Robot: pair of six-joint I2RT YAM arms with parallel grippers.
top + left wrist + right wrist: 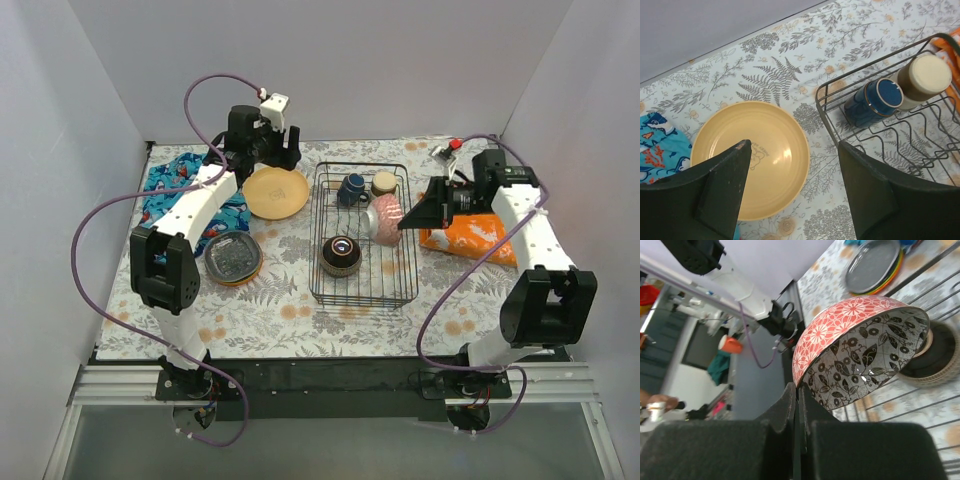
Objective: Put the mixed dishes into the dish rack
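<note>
My right gripper (797, 407) is pinching the pink bowl (840, 330) at the half-loaded dish rack's (314, 250) three o'clock, my left gripper (795, 167) hovering spread wide over the ten-o'clock yellow plate (767, 145).

readable text: none in any view
yellow plate (755, 155): faint stamped mark at centre, too faint to read
orange bag (478, 236): white print on it, too small to read
blue cloth (655, 150): orange and white cartoon pictures, no letters made out
pink bowl (840, 325): white flower print outside, black leaf print inside, no lettering
background room (695, 345): seen past the bench edge in right wrist view, blurred, nothing legible
</note>
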